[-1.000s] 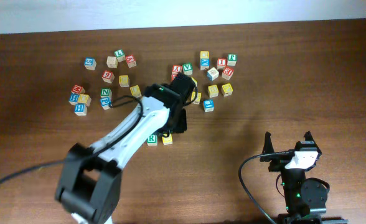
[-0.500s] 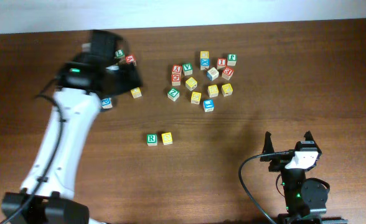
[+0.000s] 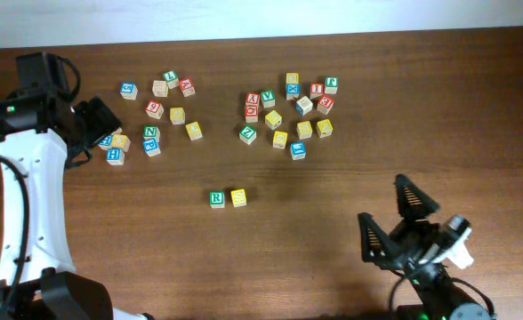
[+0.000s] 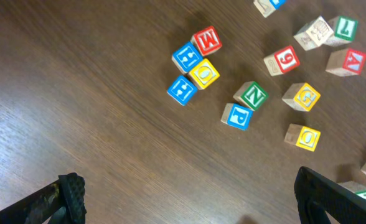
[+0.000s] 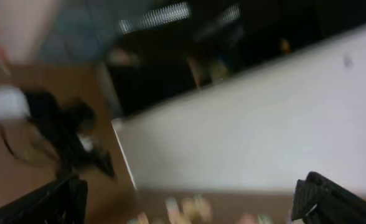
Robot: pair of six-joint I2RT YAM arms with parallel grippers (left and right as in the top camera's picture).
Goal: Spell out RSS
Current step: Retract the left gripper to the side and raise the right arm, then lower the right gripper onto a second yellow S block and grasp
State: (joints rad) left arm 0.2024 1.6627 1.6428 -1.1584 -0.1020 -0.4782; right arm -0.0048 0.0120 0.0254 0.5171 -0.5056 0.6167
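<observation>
Green R block (image 3: 216, 199) sits mid-way across the table (image 3: 315, 258), just left of a yellow block (image 3: 238, 197) — left gripper (image 4: 186, 183) jaws spread, empty, above scattered letter blocks (image 4: 253, 96); right gripper (image 3: 382, 199) jaws spread, empty.

Left claw (image 3: 95, 121) from mid-table to far left; right claw (image 3: 392, 219) newly askew.

A dark brown wood-grain table (image 3: 422, 133) meets a white wall (image 3: 244, 11) behind.
</observation>
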